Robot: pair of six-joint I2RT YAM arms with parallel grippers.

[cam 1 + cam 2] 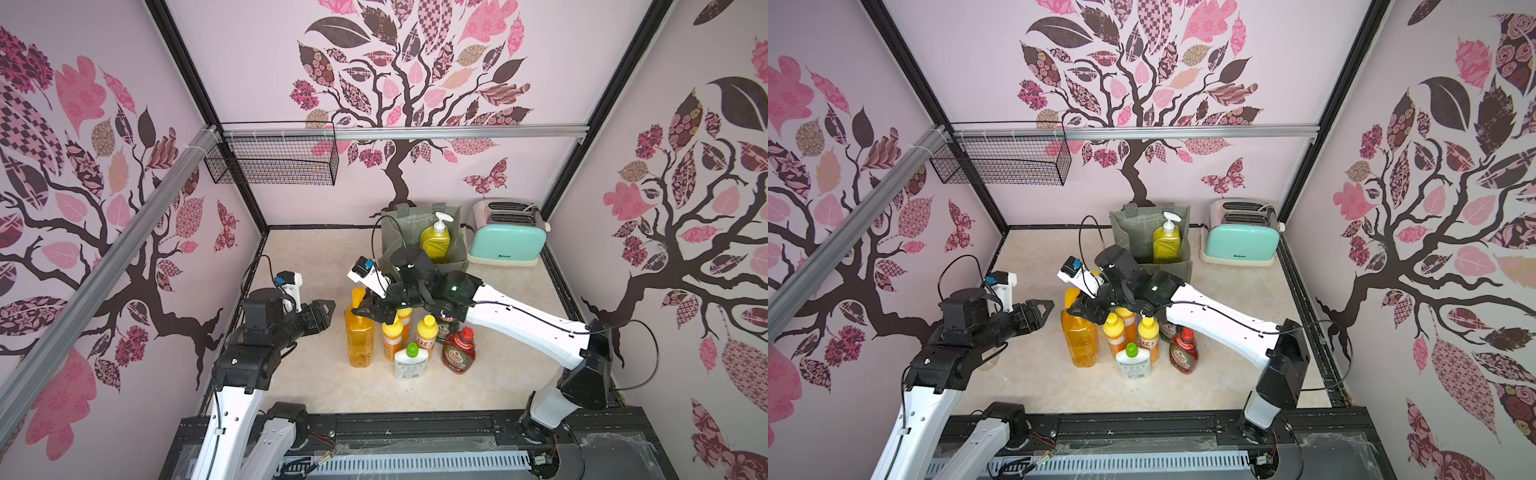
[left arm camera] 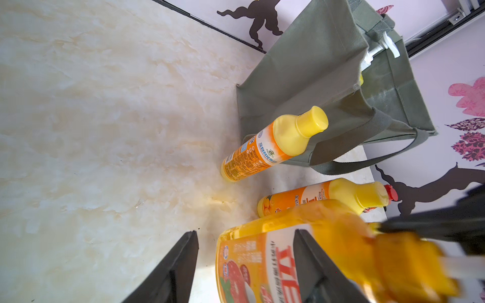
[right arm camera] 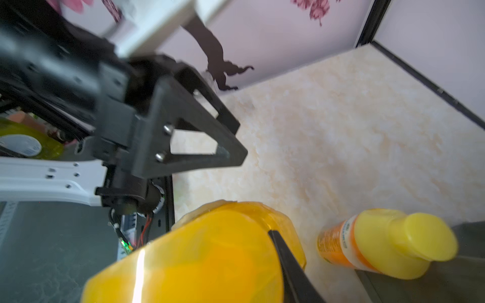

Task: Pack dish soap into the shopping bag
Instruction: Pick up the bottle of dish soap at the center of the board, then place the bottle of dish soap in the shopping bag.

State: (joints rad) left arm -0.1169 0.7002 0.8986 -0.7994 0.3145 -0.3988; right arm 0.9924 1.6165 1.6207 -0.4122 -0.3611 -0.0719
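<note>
- The left gripper [image 1: 328,308] hangs off to the left of the shopping bag [image 1: 392,232], nearer the robot. Its jaws stand apart with nothing between them. I would hold it clear of the lift, or bring it to the bag's near rim to steady the soft fabric.
- The orange pump bottle [image 1: 360,338] is tall and translucent with an orange pump head, and is upright in front of the bag's left corner. The right gripper [image 1: 372,312] is at its pump, but I cannot tell whether the jaws have clamped. The step in hand looks like taking this bottle. With the grip sure, it would be best to raise it straight up, since other bottles stand just beside it.
- Right of it, also in front of the bag, are small orange yellow-capped bottles [image 1: 392,338], a white green-capped one [image 1: 410,361] and a red Fairy [image 1: 459,351]. A green one is mostly hidden under the arm. Another small orange bottle [image 2: 270,147] stands just beside the bag's near corner.
- The bag is grey-green, boxy, open-topped and taller than the bottles, with one strap drooping forward. The big yellow white-pump bottle [image 1: 435,239] stands inside, toward the right. The left half looks free, so I would carry the bottle high over the rim and lower it there.
</note>
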